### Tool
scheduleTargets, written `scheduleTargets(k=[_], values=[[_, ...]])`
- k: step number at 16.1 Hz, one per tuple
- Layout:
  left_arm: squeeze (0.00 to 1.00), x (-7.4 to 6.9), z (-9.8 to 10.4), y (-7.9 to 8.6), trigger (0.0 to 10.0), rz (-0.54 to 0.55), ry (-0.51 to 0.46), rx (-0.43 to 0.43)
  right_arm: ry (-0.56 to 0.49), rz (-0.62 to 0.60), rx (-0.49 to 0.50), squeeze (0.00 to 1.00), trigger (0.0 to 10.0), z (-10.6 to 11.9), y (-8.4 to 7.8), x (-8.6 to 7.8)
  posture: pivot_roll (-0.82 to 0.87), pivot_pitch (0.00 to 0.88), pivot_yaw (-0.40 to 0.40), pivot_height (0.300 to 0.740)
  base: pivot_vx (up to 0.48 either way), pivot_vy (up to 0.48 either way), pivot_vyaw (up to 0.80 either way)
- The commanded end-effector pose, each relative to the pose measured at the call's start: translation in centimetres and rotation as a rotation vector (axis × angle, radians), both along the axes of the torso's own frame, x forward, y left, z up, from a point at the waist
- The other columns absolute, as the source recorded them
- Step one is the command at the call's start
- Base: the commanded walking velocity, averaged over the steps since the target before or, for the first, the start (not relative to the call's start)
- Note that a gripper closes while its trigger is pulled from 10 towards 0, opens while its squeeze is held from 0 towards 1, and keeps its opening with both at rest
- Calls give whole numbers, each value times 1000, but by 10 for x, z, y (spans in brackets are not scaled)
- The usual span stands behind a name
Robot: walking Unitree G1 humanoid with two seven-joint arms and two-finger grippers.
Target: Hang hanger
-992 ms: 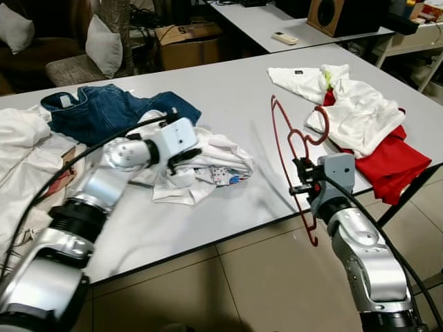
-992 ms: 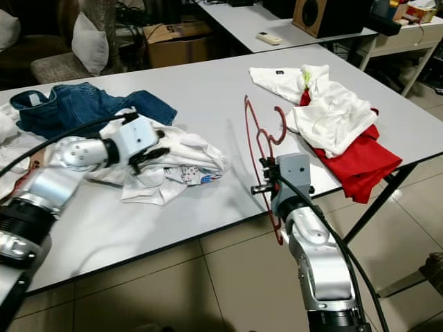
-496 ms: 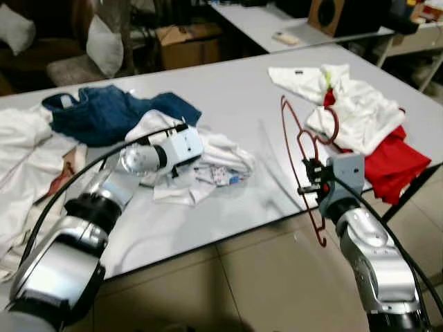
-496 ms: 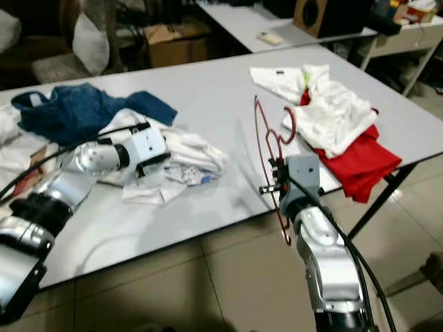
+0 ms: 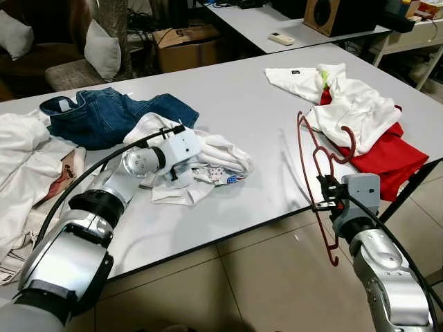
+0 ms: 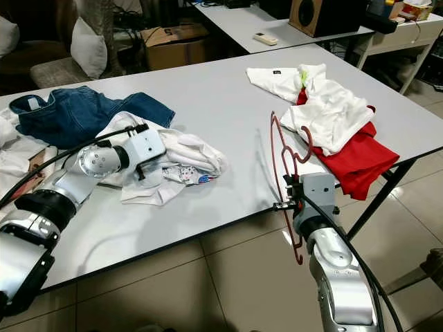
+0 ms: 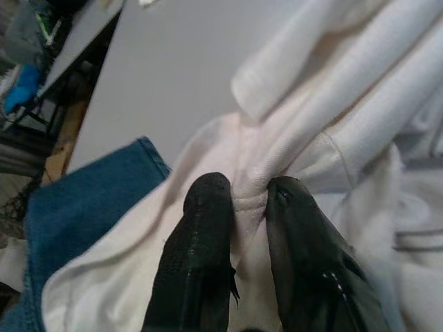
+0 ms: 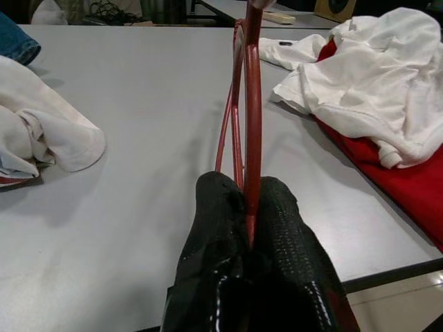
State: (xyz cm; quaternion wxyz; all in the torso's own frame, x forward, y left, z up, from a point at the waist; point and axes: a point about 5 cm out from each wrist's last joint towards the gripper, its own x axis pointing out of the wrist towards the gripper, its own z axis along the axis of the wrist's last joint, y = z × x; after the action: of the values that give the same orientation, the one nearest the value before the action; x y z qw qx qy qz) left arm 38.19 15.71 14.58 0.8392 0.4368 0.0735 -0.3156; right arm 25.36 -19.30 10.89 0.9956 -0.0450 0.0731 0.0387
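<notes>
Left end effector [image 7: 239, 200] pinches white shirt [image 7: 332, 131] (right end effector [image 8: 248, 200] grips red hanger [image 5: 320, 162]).

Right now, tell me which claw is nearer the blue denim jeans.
Left. The left claw pinches the white crumpled shirt beside the blue denim jeans; the right claw grips the red wire hanger past the table's front edge.

Head pair: high, looking forward and down across the tabletop [image 5: 228, 104], near edge and floor tiles included; almost the same scene in both eyes, slightly offset. Left wrist view: very close, along the left hand [image 7: 239, 207] into the white garment [image 5: 208, 149]. Right wrist view: low and close, along the right hand [image 8: 249, 207] and red hanger [image 8: 246, 90], across the tabletop toward the white-and-red clothes [image 8: 360, 90].
</notes>
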Motion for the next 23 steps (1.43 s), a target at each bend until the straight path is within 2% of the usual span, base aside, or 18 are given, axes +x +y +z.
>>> scheduleTargets(k=[1,5,7,8,9,10,12,13,14,16,19,23], values=[[0,3,6,1,0,14,-24,-20,35,-17,-4,0,10000,-7,-5,-4,-224,0,75,740,0,0,0],[0,2,6,1,0,6,-8,-64,40,-2,-7,0,10000,-7,-2,-2,-207,0,50,740,0,0,0],[0,5,12,4,0,33,-33,-122,36,4,-7,0,10000,-6,0,0,-208,0,49,740,0,0,0],[0,10,26,11,0,84,-90,-185,34,6,-6,0,10000,-5,0,0,-209,0,50,740,0,0,0],[0,11,31,14,0,104,-111,-208,33,6,-5,0,10000,-5,1,0,-209,0,50,740,0,0,0],[0,16,51,21,0,132,-177,-259,32,5,-4,0,10000,-5,1,-1,-208,0,51,740,0,0,0],[0,21,98,33,0,124,-310,-312,32,3,-1,0,10000,-5,1,-1,-202,0,50,740,0,0,0],[0,22,110,35,0,118,-344,-325,32,3,0,0,10000,-5,1,-1,-201,0,50,740,0,0,0],[0,20,152,40,0,67,-462,-342,31,6,5,0,10000,-5,3,-1,-191,0,48,740,0,0,0],[0,15,190,42,0,26,-584,-359,28,10,13,0,10000,-5,5,1,-180,0,49,740,0,0,0],[0,9,220,45,0,3,-671,-369,20,12,23,0,10000,-4,9,3,-175,0,54,740,0,0,0],[0,0,245,45,0,-58,-735,-372,15,13,33,0,10000,-4,11,5,-161,0,55,740,0,0,0]])
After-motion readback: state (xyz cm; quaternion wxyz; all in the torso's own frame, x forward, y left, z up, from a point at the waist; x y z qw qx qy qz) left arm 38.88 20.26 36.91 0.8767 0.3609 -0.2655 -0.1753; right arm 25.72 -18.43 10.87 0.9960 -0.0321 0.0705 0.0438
